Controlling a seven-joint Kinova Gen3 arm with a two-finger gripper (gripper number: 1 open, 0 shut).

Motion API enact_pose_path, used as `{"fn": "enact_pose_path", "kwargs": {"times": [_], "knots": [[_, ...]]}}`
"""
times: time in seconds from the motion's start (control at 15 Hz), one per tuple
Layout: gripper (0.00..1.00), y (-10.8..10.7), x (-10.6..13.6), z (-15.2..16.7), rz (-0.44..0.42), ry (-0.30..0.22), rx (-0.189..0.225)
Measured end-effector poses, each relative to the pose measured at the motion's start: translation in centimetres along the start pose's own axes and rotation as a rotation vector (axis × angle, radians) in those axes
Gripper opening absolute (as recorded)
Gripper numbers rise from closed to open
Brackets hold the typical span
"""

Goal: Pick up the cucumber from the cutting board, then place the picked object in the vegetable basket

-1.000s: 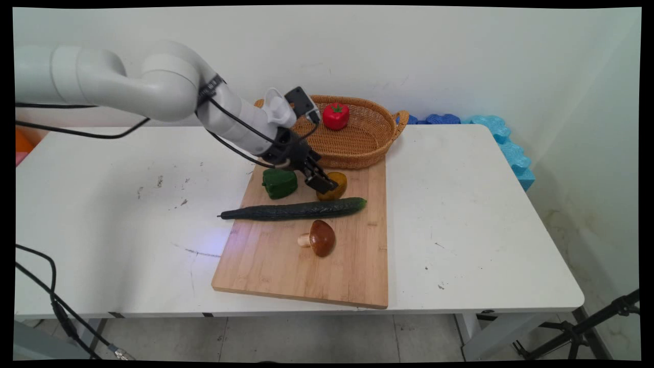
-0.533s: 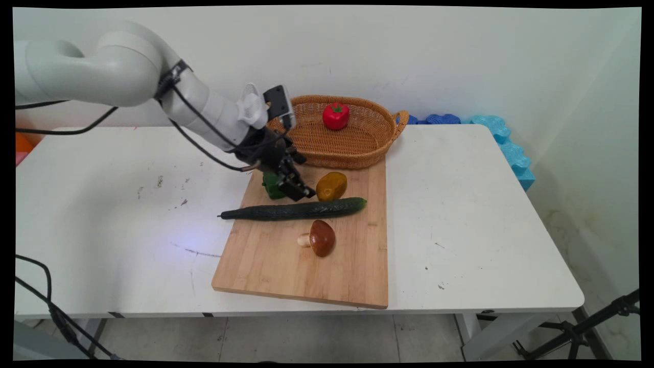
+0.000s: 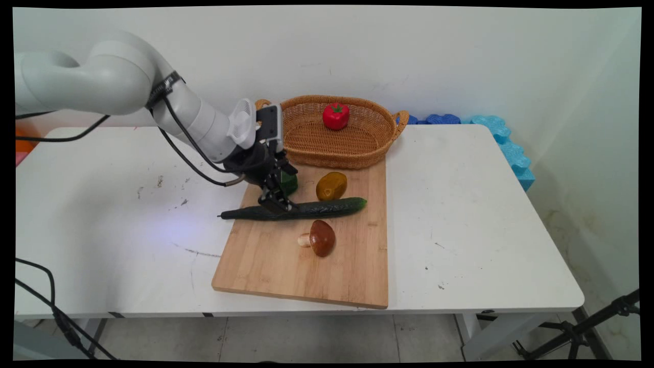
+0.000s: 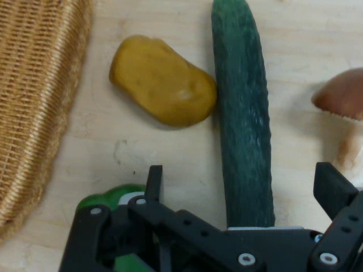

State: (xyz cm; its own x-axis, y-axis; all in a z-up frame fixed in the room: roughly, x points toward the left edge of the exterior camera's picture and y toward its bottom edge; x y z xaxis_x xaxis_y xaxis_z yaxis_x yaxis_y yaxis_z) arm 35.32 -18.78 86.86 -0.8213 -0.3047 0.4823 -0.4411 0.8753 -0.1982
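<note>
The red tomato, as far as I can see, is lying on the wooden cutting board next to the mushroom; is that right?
Not quite: the red tomato sits inside the wicker basket at the board's far end, as the main view shows. The mushroom lies on the cutting board there.

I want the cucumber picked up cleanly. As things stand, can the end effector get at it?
Probably yes: the open end effector straddles the cucumber with nothing above it, though the potato touches its side further along.
</note>
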Motion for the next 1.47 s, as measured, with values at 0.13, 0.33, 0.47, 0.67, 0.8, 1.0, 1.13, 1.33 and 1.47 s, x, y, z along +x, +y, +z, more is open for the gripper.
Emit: {"fn": "enact_pose_path", "kwargs": {"times": [0.13,0.33,0.47,0.67,0.8,1.0,1.13,1.33,1.47], "knots": [[1.00,0.1,-0.2,0.9,0.012,-0.012,0.000],[1.00,0.3,-0.4,2.4,0.021,-0.023,-0.001],[1.00,0.5,-0.4,3.4,0.022,-0.029,-0.002],[1.00,0.8,-0.4,4.4,0.021,-0.033,-0.004],[1.00,0.9,-0.4,4.9,0.020,-0.034,-0.005],[1.00,1.1,-0.5,5.4,0.019,-0.037,-0.006],[0.00,1.2,-0.6,5.7,0.017,-0.040,-0.005],[0.00,1.3,-0.8,5.9,0.015,-0.045,-0.007],[0.00,1.4,-0.9,5.9,0.011,-0.050,-0.009]]}}
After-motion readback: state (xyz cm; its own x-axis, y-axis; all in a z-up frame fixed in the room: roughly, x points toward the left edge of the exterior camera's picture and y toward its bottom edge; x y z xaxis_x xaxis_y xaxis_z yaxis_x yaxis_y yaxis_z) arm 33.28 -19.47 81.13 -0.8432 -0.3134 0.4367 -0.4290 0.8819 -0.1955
